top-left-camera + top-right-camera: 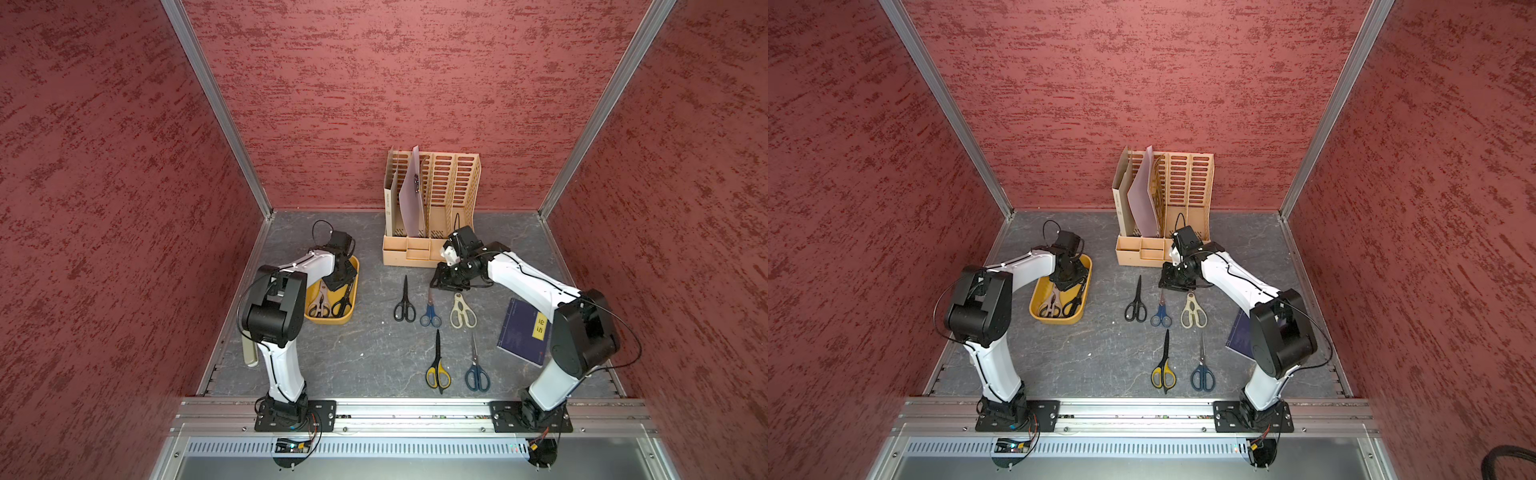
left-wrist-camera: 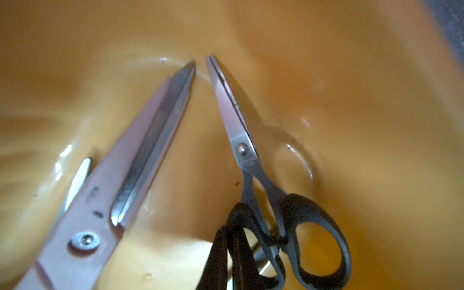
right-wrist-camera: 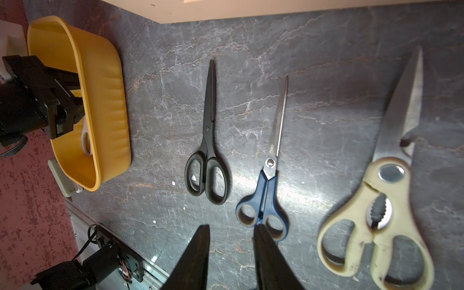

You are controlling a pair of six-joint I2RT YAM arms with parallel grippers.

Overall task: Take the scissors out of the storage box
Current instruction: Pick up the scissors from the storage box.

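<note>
Squeezing the left gripper (image 2: 229, 241) shut on the handle of the black scissors (image 2: 241, 140) lying long-ways in the box (image 2: 351, 75), blades pointing away from it, with the part-open, empty right gripper (image 3: 231, 228) far off.

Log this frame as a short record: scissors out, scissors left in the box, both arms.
Box: shallow mustard-yellow plastic tray
On table: all-black scissors, blue-handled scissors, cream shears, yellow-and-black scissors, dark blue scissors
In tray, at least: grey shears, black-handled scissors
Left gripper: jaws shut on black-handled scissors' handle
Right gripper: jaws open, empty, above blue-handled scissors
</note>
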